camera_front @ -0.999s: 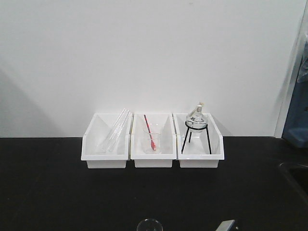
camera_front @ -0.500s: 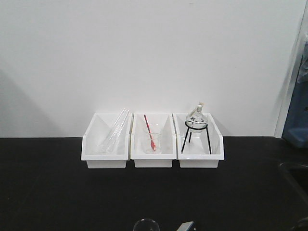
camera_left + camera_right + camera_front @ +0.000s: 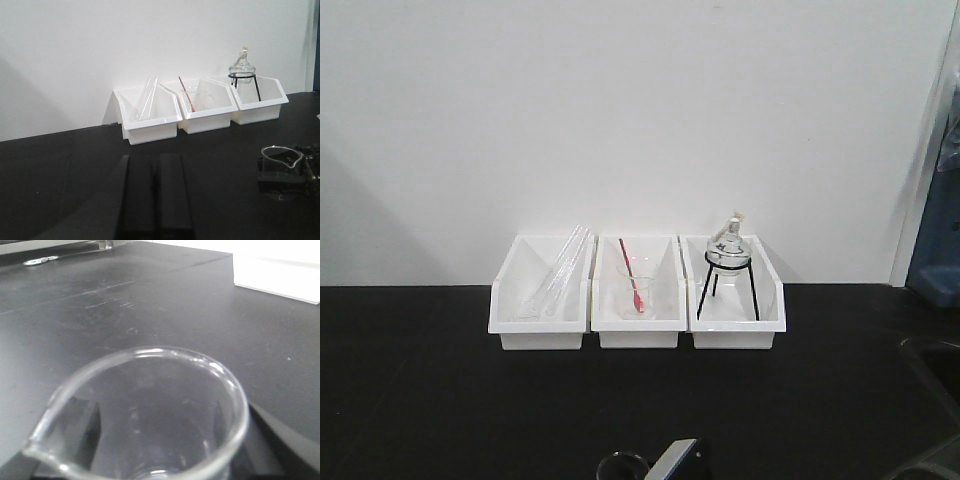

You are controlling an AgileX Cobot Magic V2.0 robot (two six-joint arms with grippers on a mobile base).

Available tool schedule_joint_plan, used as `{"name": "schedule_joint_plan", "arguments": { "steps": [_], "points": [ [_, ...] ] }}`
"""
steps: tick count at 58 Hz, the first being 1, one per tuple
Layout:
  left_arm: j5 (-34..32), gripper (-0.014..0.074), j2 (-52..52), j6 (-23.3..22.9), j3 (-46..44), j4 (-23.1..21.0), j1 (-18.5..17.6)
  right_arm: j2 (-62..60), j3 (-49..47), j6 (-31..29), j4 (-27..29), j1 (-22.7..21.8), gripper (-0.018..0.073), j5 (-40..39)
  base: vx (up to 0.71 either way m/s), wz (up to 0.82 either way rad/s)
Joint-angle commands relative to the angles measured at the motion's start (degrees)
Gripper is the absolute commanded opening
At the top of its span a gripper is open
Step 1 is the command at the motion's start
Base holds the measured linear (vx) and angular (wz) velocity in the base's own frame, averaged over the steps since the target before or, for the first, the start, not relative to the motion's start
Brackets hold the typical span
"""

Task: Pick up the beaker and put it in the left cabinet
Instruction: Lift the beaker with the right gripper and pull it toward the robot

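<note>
The beaker (image 3: 618, 466), clear glass with a pour spout, stands on the black tabletop at the bottom edge of the front view. My right gripper (image 3: 676, 460) is right beside it. In the right wrist view the beaker (image 3: 145, 410) fills the lower frame, with dark fingers (image 3: 280, 435) on either side of its wall. Whether they press on the glass does not show. The left wrist view has the beaker (image 3: 281, 159) at the right, with black gripper parts behind it. My left gripper (image 3: 152, 160) has its two fingers together, holding nothing. The left cabinet is out of view.
Three white bins stand against the wall. The left bin (image 3: 540, 325) holds glass tubes, the middle one (image 3: 638, 330) a beaker with a red rod, the right one (image 3: 736, 325) a flask on a black tripod. A sink edge (image 3: 932, 352) lies at the right.
My right gripper has come in from the lower right toward the left and now stands at the beaker. The beaker's rim has shifted slightly left.
</note>
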Motion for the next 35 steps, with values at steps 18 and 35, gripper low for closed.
{"name": "schedule_joint_plan", "arguments": {
  "steps": [18,35],
  "points": [
    [-4.82,0.0001,-1.08,-0.21,0.94,-0.42,-0.20,-12.20,-1.10,19.28,-6.02,-0.23,-0.0005,3.75,0.00,0.00],
    [-4.82,0.0001,-1.08,-0.21,0.94,-0.42,-0.20,-33.14,-1.10,37.52,-18.53,-0.23,-0.0004,34.95,0.00,0.00]
  ]
}}
